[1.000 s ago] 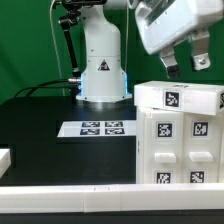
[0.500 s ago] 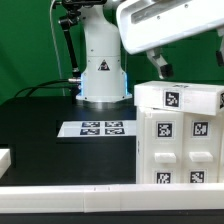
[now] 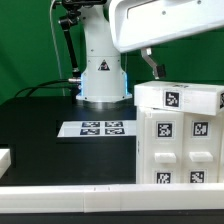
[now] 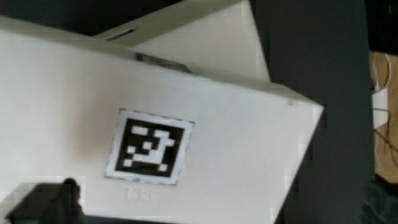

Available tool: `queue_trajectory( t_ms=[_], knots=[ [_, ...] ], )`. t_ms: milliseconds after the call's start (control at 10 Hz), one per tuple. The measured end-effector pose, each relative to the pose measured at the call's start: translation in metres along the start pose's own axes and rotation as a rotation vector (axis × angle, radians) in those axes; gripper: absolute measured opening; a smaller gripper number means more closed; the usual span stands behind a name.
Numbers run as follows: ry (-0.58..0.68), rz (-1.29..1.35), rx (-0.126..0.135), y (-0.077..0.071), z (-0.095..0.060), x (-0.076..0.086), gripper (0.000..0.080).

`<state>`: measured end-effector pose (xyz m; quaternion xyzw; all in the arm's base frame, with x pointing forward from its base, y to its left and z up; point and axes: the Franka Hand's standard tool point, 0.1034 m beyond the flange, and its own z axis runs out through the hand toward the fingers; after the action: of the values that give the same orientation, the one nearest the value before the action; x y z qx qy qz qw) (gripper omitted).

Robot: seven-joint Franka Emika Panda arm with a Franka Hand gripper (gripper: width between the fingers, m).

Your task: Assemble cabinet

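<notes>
The cabinet [image 3: 180, 135] is a large white boxy body with several black-and-white tags, standing at the exterior view's right on the black table. My gripper [image 3: 158, 66] hangs just above the cabinet's top rear edge, and its white body fills the upper right. One dark finger [image 3: 151, 63] shows there; the other is hidden. In the wrist view the cabinet's top panel [image 4: 196, 110] with one tag [image 4: 151, 146] fills the frame, and one black finger [image 4: 45, 205] shows at the edge. The gripper holds nothing and looks open.
The marker board [image 3: 100, 128] lies flat on the table before the white robot base [image 3: 102, 70]. A small white part [image 3: 5, 158] sits at the exterior view's left edge. A white rail [image 3: 90, 195] runs along the front.
The gripper has turned above the cabinet. Two fingers showed before; now one does. The cabinet has not moved.
</notes>
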<state>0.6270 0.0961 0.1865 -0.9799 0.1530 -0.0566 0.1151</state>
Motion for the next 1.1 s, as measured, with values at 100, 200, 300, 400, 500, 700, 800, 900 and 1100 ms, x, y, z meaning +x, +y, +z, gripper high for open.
queue_trajectory(
  t_ms=[100,200,300,400,500,700,800,900,1100],
  knots=[
    [-0.019,-0.145,-0.014,0.001,0.002,-0.004,0.0796],
    [-0.043,-0.239,-0.029,0.001,0.003,-0.007,0.0796],
    [-0.067,-0.347,-0.038,0.000,0.005,-0.011,0.0796],
    [-0.103,-0.468,-0.032,-0.001,0.006,-0.013,0.0796],
    [-0.103,-0.525,-0.033,0.001,0.006,-0.011,0.0796],
    [-0.108,-0.652,-0.039,0.003,0.006,-0.011,0.0796],
    [-0.114,-0.770,-0.050,0.002,0.007,-0.012,0.0796],
    [-0.113,-0.852,-0.053,0.003,0.009,-0.013,0.0796],
    [-0.129,-1.007,-0.079,0.008,0.012,-0.012,0.0796]
  ],
)
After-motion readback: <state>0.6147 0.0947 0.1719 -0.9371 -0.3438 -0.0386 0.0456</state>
